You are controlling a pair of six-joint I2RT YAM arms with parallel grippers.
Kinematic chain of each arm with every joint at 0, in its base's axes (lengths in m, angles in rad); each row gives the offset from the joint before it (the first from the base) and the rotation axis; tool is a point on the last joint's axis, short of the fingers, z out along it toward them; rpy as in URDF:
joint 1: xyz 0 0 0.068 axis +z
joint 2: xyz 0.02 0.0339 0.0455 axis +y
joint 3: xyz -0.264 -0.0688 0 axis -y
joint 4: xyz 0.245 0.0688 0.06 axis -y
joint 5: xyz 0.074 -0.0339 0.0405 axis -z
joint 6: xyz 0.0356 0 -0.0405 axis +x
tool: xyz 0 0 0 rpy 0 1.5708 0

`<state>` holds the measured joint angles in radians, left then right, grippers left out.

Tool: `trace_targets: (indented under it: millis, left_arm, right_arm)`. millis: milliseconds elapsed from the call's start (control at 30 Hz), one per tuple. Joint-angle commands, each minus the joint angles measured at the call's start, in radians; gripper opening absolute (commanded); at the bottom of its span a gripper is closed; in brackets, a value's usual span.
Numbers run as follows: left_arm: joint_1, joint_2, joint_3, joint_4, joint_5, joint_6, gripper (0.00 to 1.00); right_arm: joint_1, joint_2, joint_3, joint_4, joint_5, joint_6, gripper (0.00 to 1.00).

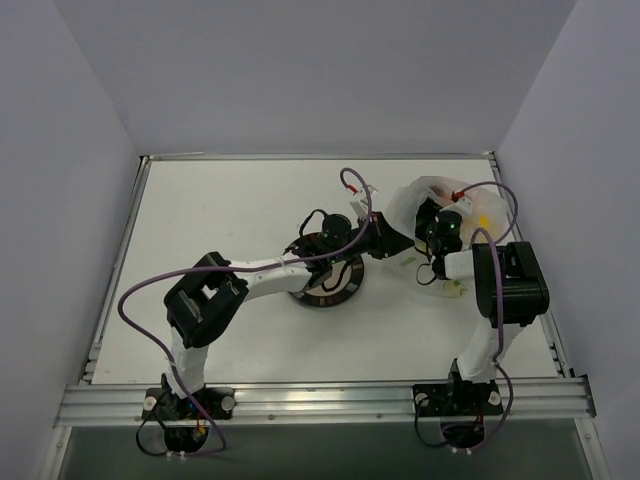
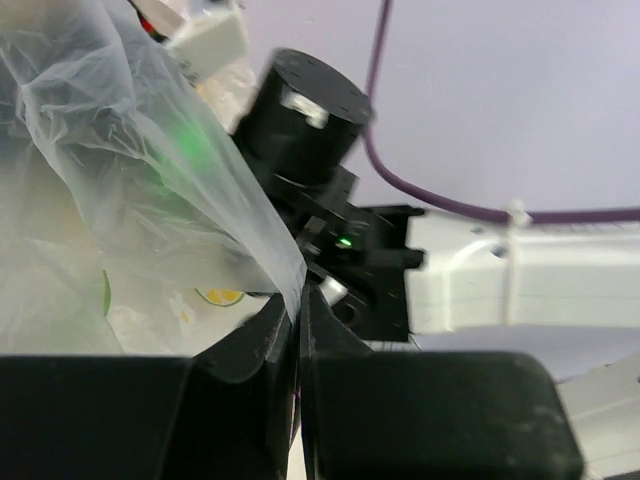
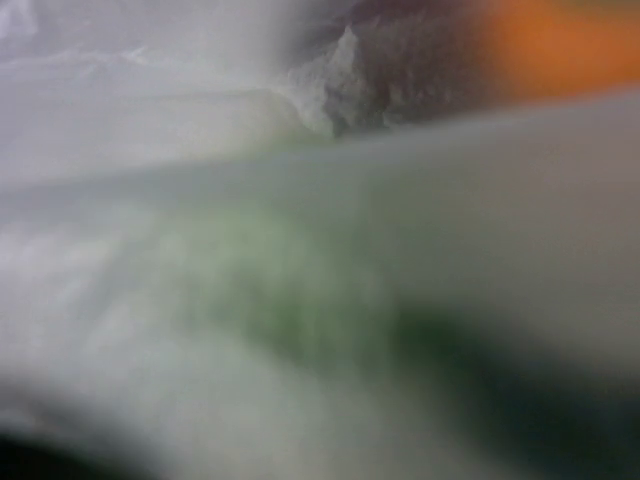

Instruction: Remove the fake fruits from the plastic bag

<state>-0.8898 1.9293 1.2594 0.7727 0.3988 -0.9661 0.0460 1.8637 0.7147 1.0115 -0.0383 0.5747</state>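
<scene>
The plastic bag lies crumpled at the back right of the table. My left gripper is shut on a fold of its left edge; in the left wrist view the plastic runs down into the closed fingers. My right gripper reaches into the bag's mouth and its fingers are hidden. The right wrist view is blurred plastic, with an orange fruit at the top right and a green blur close in the middle. A yellow-orange patch shows through the bag.
The round metal plate with a dark rim sits mid-table under my left forearm. The right arm's black wrist is close beside the held bag edge. Purple cables loop over both arms. Walls enclose the table on three sides.
</scene>
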Motion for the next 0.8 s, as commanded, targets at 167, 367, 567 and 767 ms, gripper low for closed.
trace_targets:
  millis: [167, 367, 567, 767]
  left_arm:
    - [0.038, -0.027, 0.077, -0.026, -0.051, 0.070, 0.02]
    - [0.055, -0.009, 0.173, -0.104, -0.072, 0.101, 0.02]
    - [0.068, 0.036, 0.261, -0.177, -0.064, 0.113, 0.02]
    - [0.069, 0.051, 0.296, -0.210, -0.061, 0.118, 0.02]
  right_arm:
    - [0.070, -0.401, -0.208, -0.063, 0.053, 0.028, 0.50]
    - [0.091, -0.726, -0.339, -0.328, 0.087, 0.091, 0.49]
    - [0.140, -1.139, -0.347, -0.718, 0.101, 0.068, 0.49]
    - [0.209, -1.404, -0.322, -1.046, 0.000, 0.048, 0.48]
